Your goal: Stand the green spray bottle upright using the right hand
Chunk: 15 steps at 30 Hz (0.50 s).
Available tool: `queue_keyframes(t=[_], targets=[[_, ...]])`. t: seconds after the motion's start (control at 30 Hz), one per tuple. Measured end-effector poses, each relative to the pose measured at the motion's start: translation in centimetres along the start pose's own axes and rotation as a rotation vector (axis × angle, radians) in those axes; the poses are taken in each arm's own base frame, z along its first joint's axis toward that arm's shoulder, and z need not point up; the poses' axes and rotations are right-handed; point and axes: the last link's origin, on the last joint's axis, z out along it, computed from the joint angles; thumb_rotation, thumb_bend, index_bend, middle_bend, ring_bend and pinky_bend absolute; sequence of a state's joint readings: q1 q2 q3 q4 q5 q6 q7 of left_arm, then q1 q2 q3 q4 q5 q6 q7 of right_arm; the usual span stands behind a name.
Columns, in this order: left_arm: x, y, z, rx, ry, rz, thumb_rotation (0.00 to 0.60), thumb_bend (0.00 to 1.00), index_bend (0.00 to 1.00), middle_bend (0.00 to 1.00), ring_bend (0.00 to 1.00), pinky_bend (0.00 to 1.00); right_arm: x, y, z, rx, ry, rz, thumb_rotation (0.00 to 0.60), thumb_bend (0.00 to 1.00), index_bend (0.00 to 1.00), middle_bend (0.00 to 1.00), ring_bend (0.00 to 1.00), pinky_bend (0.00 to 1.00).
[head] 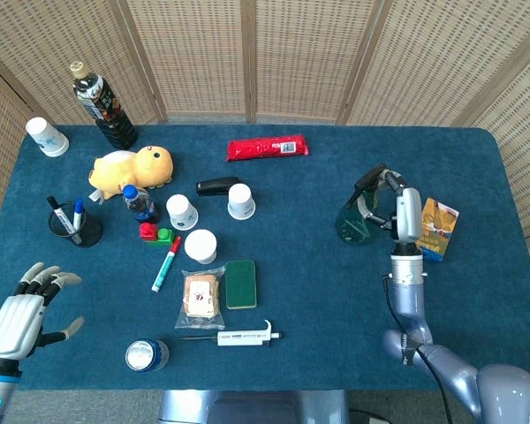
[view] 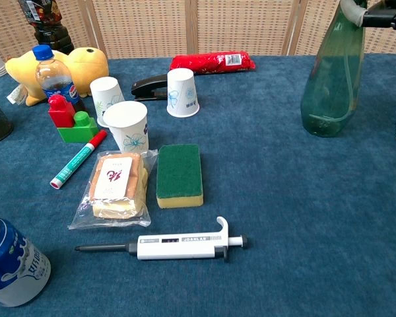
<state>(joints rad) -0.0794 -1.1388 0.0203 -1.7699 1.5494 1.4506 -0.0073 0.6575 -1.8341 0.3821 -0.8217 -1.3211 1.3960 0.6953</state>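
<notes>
Green spray bottle (view: pixel 331 86) stands nearly upright, base on the desk (head: pixel 318 291) at far right, evidently held for steadying: the right hand (head: pixel 378 196) pinches its nozzle end. Left hand (head: pixel 22 314) hovers spread, near left. Count: one spray bottle, four paper cups (head: pixel 241 200), one sponge (head: pixel 240 283).

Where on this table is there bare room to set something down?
Bare cloth lies between the green sponge and the green spray bottle, and along the front edge right of the pipette. The left half, around the paper cups, marker and plush toy, is crowded.
</notes>
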Motion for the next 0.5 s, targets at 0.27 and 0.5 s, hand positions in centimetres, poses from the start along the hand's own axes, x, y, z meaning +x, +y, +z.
queue_keyframes(t=[0.27, 0.5], targets=[[0.02, -0.04, 0.00, 0.000, 0.003, -0.001, 0.600, 0.28, 0.28, 0.31, 0.19, 0.04, 0.04, -0.10, 0.21, -0.019, -0.036, 0.002, 0.600, 0.48, 0.45, 0.46, 0.31, 0.41], [-0.01, 0.00, 0.06, -0.003, 0.002, -0.003, 0.600, 0.28, 0.28, 0.31, 0.19, 0.05, 0.36, -0.12, 0.24, -0.024, -0.040, 0.008, 0.600, 0.48, 0.42, 0.44, 0.28, 0.39]])
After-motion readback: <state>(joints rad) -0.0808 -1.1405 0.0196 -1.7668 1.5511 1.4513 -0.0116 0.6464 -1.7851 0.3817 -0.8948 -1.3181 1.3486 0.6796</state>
